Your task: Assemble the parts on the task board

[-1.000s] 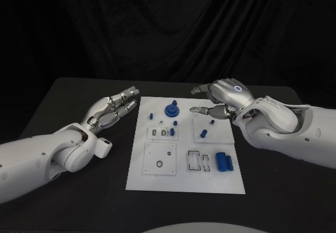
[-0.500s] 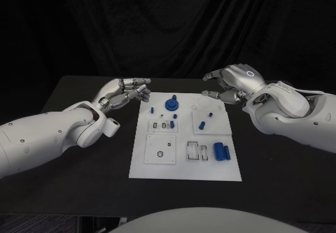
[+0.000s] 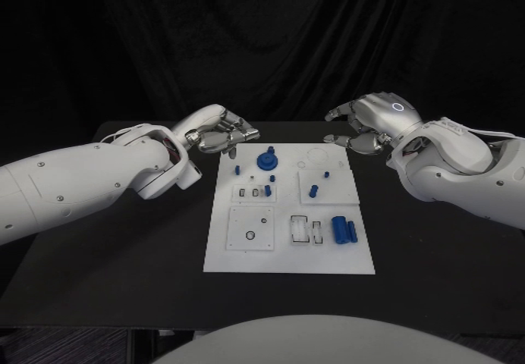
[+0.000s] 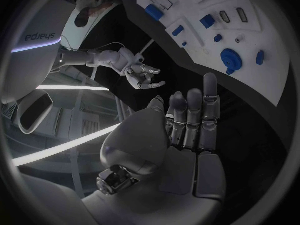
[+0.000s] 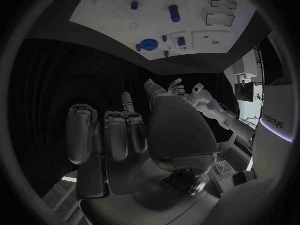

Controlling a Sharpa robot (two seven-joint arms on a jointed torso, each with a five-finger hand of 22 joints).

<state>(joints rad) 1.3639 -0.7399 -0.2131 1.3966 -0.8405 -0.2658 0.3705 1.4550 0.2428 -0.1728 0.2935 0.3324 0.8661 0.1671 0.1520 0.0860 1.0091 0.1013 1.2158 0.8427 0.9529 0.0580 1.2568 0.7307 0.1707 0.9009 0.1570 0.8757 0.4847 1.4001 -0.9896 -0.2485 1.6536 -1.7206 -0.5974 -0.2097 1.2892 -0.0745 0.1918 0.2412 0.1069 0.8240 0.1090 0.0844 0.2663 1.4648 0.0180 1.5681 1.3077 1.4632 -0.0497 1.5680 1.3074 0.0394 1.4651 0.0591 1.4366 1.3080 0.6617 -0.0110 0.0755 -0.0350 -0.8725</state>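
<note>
The white task board point(image 3: 290, 258) lies lengthwise in the middle of the black table. On its far end stand a round blue part point(image 3: 267, 161) and small blue pegs point(image 3: 313, 189); a blue block point(image 3: 344, 229) lies nearer on the right. My left hand point(image 3: 223, 136) hovers at the board's far left corner with its fingers curled partly shut and nothing in them. My right hand point(image 3: 366, 125) hovers over the far right corner, fingers loosely bent and apart point(image 5: 115, 132), holding nothing. The wrist views show the board point(image 4: 250, 32) point(image 5: 150, 0) and the round part point(image 4: 230, 59) point(image 5: 149, 45).
Rectangular recessed sockets point(image 3: 306, 230) and a square plate with a hole point(image 3: 250, 229) sit on the board's near half. Bare black table point(image 3: 121, 258) stretches on both sides of the board. A black curtain hangs behind the table.
The head view has shifted. My left hand has swung from beside the board's left edge to its far left corner. My right hand has drawn back from the far right part of the board.
</note>
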